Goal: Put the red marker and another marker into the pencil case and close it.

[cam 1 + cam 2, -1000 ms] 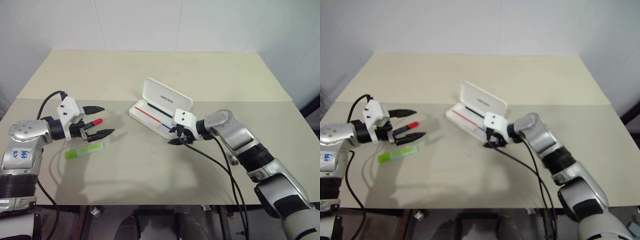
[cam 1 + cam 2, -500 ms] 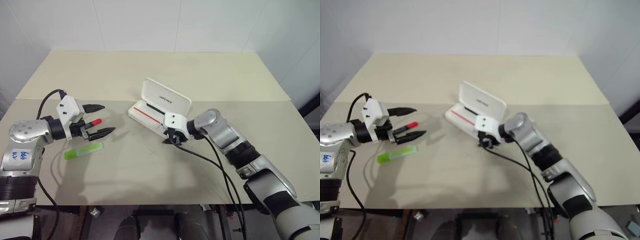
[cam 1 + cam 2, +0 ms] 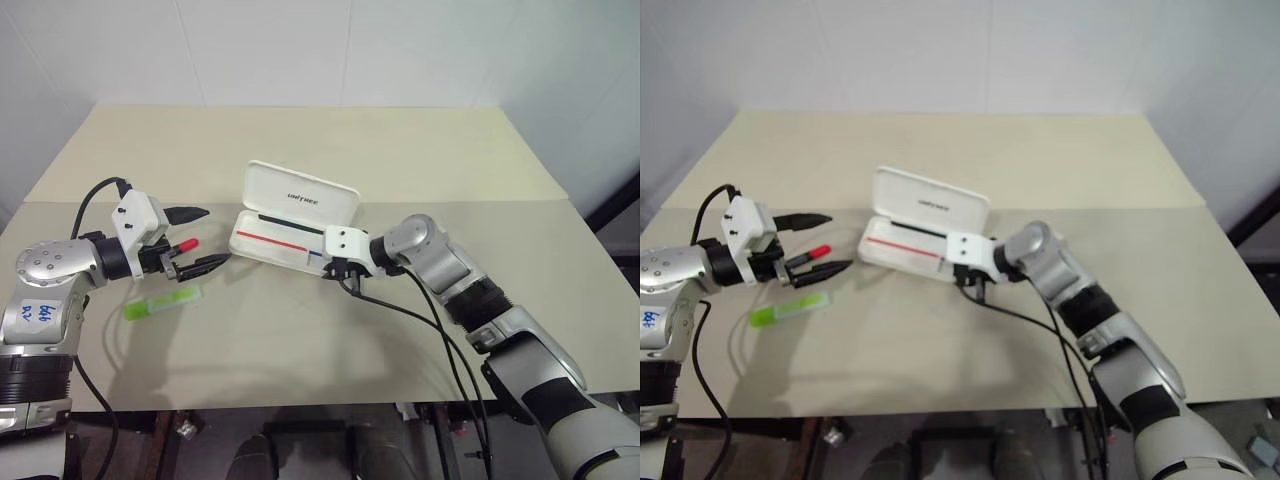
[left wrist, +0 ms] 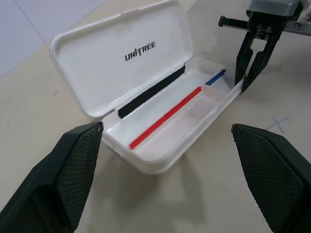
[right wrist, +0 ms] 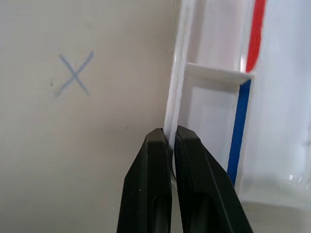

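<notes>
The pencil case [image 3: 290,230] sits open mid-worktop, right gripper [image 3: 343,277] pinched on its near wall at the blue-line end. Red marker [image 3: 185,246] lies left of the case, right between the wide-open left gripper [image 3: 205,240] fingers, long axis pointing toward the case. Green marker [image 3: 160,302] lies just nearer. Left arm's call, I'd say.

Bright, even light falls from above onto the matte beige table [image 3: 330,150], with no glare. Soft, blurred shadows pool toward its near edge. Left head view is sharp, the right one blurred. In the right wrist view, the right tool's black fingers [image 5: 155,194] are slightly out of focus.
</notes>
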You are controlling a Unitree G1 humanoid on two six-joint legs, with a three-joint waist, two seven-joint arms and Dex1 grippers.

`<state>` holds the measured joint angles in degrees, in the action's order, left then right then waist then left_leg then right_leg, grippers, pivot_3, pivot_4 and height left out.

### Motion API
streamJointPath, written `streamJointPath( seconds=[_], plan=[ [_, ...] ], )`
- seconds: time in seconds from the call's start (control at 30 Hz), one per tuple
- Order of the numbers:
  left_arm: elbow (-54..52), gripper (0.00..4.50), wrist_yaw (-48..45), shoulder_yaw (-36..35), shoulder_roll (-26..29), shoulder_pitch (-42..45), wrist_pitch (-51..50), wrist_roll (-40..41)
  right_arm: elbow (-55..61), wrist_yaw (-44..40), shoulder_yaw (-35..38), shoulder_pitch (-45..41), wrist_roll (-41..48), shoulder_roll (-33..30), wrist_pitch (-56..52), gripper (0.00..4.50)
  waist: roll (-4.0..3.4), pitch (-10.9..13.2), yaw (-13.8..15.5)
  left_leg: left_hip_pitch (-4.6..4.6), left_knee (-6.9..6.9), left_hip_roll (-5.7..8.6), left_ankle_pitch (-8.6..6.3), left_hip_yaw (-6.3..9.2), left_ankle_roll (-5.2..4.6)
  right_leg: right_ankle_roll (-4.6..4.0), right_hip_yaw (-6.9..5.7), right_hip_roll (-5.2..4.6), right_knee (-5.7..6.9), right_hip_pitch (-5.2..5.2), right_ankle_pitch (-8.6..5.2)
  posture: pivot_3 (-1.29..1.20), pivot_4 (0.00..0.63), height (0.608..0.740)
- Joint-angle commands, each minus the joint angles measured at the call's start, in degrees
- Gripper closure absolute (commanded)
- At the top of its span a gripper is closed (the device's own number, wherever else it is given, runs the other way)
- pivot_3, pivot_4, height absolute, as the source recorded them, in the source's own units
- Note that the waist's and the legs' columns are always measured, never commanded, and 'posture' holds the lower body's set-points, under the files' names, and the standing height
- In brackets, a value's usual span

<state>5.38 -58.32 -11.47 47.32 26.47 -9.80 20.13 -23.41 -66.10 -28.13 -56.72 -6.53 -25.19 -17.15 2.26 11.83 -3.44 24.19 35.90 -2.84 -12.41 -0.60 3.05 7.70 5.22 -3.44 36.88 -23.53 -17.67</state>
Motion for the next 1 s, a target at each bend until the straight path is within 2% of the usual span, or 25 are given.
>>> streamJointPath(
  seconds=[0.03, 0.4, 0.6, 0.87, 1.0],
  plan=[
    [-1.2, 0.00, 0.2, -2.1, 0.9, 0.6, 0.4, 1.1, 8.0, -3.5, 3.8, 2.0, 2.2, -4.5, 0.8, 4.49, 0.00, 0.0, 0.4, 0.03, -0.05, 0.00, -0.01, 0.01, 0.00, 0.00, 0.00, 0.00, -0.06, -0.02, -0.01, 0.00, 0.150, 0.740],
    [-0.8, 0.00, -0.1, -1.1, -0.5, 0.3, 0.6, 1.1, 30.6, -10.9, 6.2, 14.4, 4.8, -19.7, -4.8, 4.49, 0.00, 0.0, 0.4, 0.04, -0.36, 0.00, -0.04, -0.03, 0.03, 0.01, 0.00, 0.00, -0.40, -0.03, -0.04, 0.00, 0.150, 0.740],
    [-1.0, 0.00, -0.3, -0.8, -1.3, -0.2, 0.4, 1.1, 36.3, -10.6, 7.7, 19.4, 5.2, -24.7, -7.2, 4.49, 0.00, 0.0, 0.3, 0.00, -0.27, 0.00, -0.04, -0.04, 0.03, 0.00, 0.01, -0.01, -0.36, 0.00, -0.04, 0.00, 0.150, 0.740],
    [-0.9, 0.00, -0.2, 0.3, -2.7, 0.7, 0.2, 1.0, 34.2, -7.1, 7.3, 21.3, 3.7, -24.4, -6.7, 4.49, 0.00, 0.0, 0.4, 0.00, -0.27, 0.00, -0.04, -0.04, 0.02, 0.00, 0.02, -0.01, -0.37, 0.00, -0.03, 0.00, 0.150, 0.740],
    [-0.6, 0.00, -0.2, 0.8, -3.1, 1.7, 0.2, 0.9, 29.7, -5.4, 6.0, 20.6, 1.9, -23.2, -1.7, 4.49, 0.00, 0.0, 0.4, 0.01, -0.26, 0.01, -0.04, -0.04, 0.02, 0.00, 0.02, -0.02, -0.39, 0.01, -0.03, 0.00, 0.150, 0.740]
  ],
)
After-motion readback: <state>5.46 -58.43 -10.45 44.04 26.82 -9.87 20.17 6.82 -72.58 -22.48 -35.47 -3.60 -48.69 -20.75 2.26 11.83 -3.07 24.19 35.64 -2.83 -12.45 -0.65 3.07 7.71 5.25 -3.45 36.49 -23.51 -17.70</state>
